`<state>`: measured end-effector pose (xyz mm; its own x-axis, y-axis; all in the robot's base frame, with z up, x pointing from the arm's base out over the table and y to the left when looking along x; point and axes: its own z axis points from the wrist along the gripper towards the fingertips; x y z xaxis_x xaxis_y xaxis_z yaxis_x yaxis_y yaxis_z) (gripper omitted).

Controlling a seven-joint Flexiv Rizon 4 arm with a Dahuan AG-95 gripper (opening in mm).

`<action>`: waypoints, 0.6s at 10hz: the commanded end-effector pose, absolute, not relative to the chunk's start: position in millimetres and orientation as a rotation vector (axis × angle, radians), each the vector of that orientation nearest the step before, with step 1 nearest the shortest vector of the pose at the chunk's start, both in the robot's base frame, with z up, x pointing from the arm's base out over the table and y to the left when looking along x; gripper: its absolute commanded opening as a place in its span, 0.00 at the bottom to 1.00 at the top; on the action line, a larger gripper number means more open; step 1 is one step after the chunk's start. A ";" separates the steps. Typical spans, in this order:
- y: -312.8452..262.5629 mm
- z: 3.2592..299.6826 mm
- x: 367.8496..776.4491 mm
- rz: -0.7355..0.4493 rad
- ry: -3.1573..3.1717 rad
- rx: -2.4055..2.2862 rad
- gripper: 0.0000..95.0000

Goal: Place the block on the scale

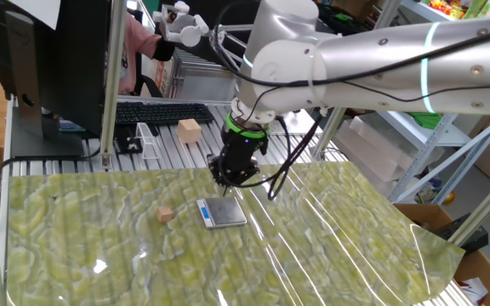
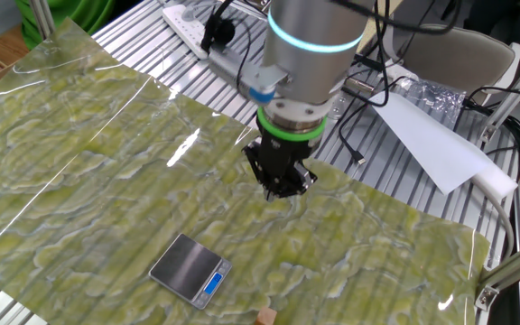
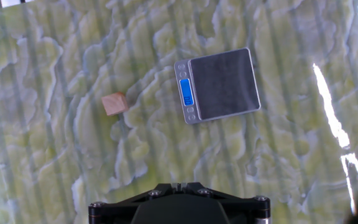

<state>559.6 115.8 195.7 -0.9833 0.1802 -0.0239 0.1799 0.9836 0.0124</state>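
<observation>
A small tan wooden block (image 3: 114, 103) lies on the green marbled sheet (image 1: 330, 246) covering the counter (image 2: 165, 45) of ribbed metal slats. It sits just beside the flat square scale (image 3: 218, 84), apart from it, on the side of the scale's blue strip. The arm points straight down, its dark tool (image 1: 231, 172) hanging above the sheet near the scale; its fingers are closed. A larger pale cube (image 1: 189, 130) and a keyboard (image 1: 162, 111) sit behind.

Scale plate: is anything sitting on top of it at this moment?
Nothing is on the scale; its dark plate is bare in all three views. The block lies apart on the green mat, beside the display edge. What is beneath the scale is covered.
</observation>
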 end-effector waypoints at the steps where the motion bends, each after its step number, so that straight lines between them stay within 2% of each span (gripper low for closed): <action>1: 113.9 196.6 557.9 0.015 3.102 0.270 0.00; 6: 113.9 196.4 558.0 0.002 3.114 0.255 0.00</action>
